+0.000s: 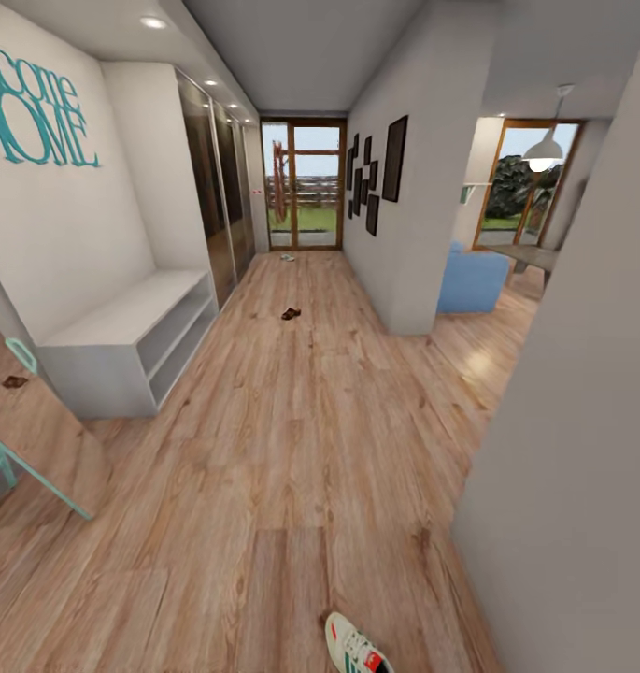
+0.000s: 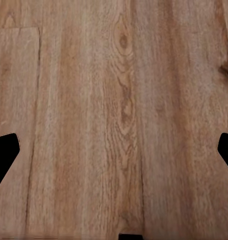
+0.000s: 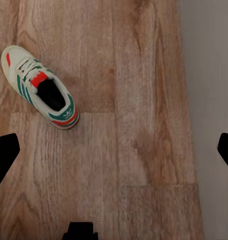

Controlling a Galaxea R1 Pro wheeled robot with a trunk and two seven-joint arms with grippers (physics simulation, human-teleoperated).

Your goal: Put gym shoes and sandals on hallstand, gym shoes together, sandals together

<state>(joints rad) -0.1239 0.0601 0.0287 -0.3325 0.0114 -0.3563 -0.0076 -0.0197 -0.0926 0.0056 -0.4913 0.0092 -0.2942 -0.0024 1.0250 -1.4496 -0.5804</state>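
One cream gym shoe (image 1: 357,647) with green stripes lies on the corridor floor (image 1: 291,449) at the near edge of the head view. The right wrist view has the gym shoe (image 3: 41,87) off to one side of my right gripper (image 3: 114,150), which is open and empty above the planks. My left gripper (image 2: 114,150) is open over bare corridor floor (image 2: 118,100). A brown sandal (image 1: 291,314) lies mid-corridor. A small pale shoe-like thing (image 1: 287,257) lies near the far door, too small to name. The hallstand (image 1: 133,327) stands at the left wall.
A grey wall (image 1: 581,467) runs close along the right, also seen as a wall edge (image 3: 213,75). A mirrored wardrobe (image 1: 217,187) lies beyond the hallstand, with a glass door (image 1: 304,187) at the corridor's end. A teal frame (image 1: 30,467) leans at left, with a small brown shape (image 1: 14,381) beside it.
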